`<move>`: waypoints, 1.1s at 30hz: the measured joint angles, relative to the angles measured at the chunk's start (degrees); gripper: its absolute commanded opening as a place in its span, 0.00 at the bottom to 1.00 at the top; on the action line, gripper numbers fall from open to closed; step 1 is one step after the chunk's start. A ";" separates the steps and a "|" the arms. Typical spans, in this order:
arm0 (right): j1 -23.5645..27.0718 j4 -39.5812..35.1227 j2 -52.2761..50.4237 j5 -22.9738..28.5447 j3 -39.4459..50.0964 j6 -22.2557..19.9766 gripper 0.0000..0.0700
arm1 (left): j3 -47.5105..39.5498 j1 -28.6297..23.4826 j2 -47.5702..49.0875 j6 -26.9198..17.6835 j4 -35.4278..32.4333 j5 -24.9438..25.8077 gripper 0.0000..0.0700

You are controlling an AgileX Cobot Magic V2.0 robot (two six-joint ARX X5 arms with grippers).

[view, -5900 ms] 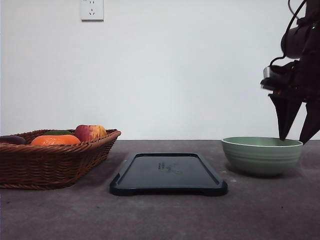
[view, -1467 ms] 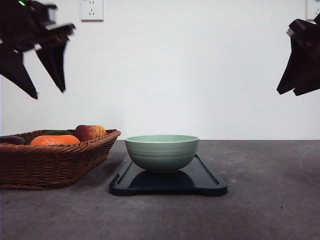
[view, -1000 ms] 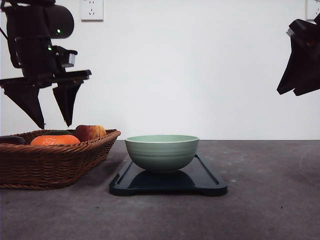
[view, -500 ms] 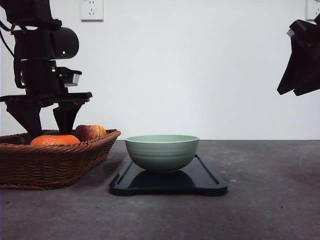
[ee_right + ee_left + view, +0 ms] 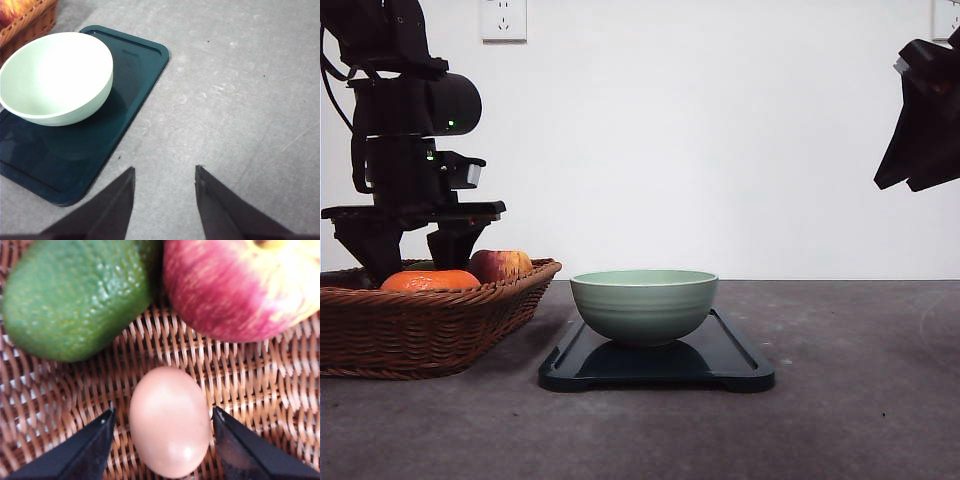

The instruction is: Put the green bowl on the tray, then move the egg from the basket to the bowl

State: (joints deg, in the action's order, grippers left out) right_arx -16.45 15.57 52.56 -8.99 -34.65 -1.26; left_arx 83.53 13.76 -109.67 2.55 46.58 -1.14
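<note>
At the left of the front view, the left gripper (image 5: 408,262) has sunk lower than half a second ago, its tips now dipping behind the braided rim of the wicker basket (image 5: 430,322). In the left wrist view its fingers (image 5: 80,452) stand spread on either side of the egg (image 5: 170,421), not yet pressing it. The egg lies on the woven basket floor, below a green avocado (image 5: 75,295) and a red apple (image 5: 240,285). An orange (image 5: 430,281) shows at the basket's near edge. The green bowl (image 5: 644,305) sits unmoved on the dark tray (image 5: 735,365) at centre frame. The right gripper (image 5: 164,200) hangs at the upper right as before, fingers apart and empty over the grey table (image 5: 240,100).
</note>
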 measured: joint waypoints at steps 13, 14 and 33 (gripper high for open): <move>0.00 0.00 0.00 0.00 0.00 -0.02 0.34 | 0.00 0.00 -0.67 0.00 -0.87 0.01 0.37; 0.00 0.00 0.00 0.00 0.00 -0.02 0.34 | 0.00 0.00 -0.67 0.02 -0.92 0.01 0.37; 0.00 0.00 0.00 0.00 0.00 -0.18 0.34 | 0.02 0.00 0.31 0.00 0.58 -0.01 0.37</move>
State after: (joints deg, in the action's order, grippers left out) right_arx -16.45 15.57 52.56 -8.99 -34.65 -1.43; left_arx 83.55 13.76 -109.36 2.55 47.16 -1.15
